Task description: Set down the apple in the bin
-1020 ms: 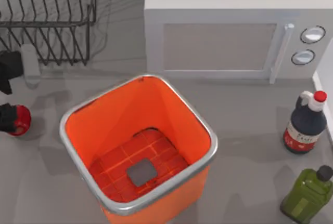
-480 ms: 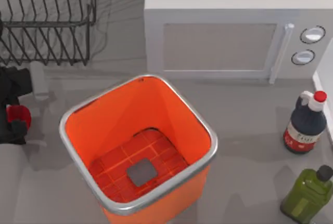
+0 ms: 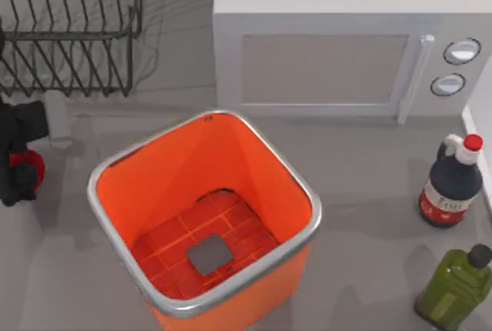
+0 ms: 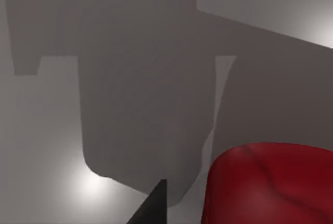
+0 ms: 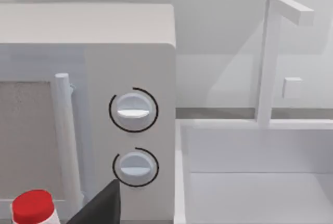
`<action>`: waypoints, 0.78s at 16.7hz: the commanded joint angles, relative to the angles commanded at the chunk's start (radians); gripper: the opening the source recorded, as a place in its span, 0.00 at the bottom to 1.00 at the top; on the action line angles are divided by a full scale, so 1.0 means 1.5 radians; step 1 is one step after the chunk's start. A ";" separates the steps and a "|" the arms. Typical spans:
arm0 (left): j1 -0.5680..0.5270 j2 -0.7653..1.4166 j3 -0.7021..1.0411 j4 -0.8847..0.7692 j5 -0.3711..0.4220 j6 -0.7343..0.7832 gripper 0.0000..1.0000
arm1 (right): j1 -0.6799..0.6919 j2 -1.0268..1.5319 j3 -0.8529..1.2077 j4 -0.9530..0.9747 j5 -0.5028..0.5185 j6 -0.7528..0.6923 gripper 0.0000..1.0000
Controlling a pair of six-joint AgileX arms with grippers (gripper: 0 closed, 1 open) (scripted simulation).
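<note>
While the bin (image 3: 204,216) sits near the middle of the table (image 3: 369,193), the left gripper (image 3: 21,168) is at the far left edge of the top view, well apart from the bin's silver rim. Its dark fingers (image 3: 23,185) sit close on either side of the apple (image 3: 29,168), with the red fruit showing between them, so the claw looks closed on the apple and only as wide as the fruit itself. From above I cannot tell whether the apple is raised off the table or resting on it. In the left wrist view the apple (image 4: 270,185) is a glossy red mass right up against the camera, and a dark fingertip (image 4: 153,206) pokes in just beside it, with a broad shadow on the grey table (image 4: 47,146) past them.

Behind the left gripper stands a black wire dish rack (image 3: 73,28). A white microwave (image 3: 338,39) stands at the back of the table. On the right side are a dark sauce bottle (image 3: 452,181) with a red cap and, nearer the front, a green bottle (image 3: 455,285).

The right wrist view faces the microwave (image 5: 104,104) and its two dials, with the red bottle cap (image 5: 32,207) close by, a white sink (image 5: 255,172) beside them, and one dark fingertip (image 5: 104,206) of the right gripper; I cannot tell how wide that claw is.
</note>
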 joint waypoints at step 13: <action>0.000 0.000 0.000 0.000 0.000 0.000 0.00 | 0.000 0.000 0.000 0.000 0.000 0.000 1.00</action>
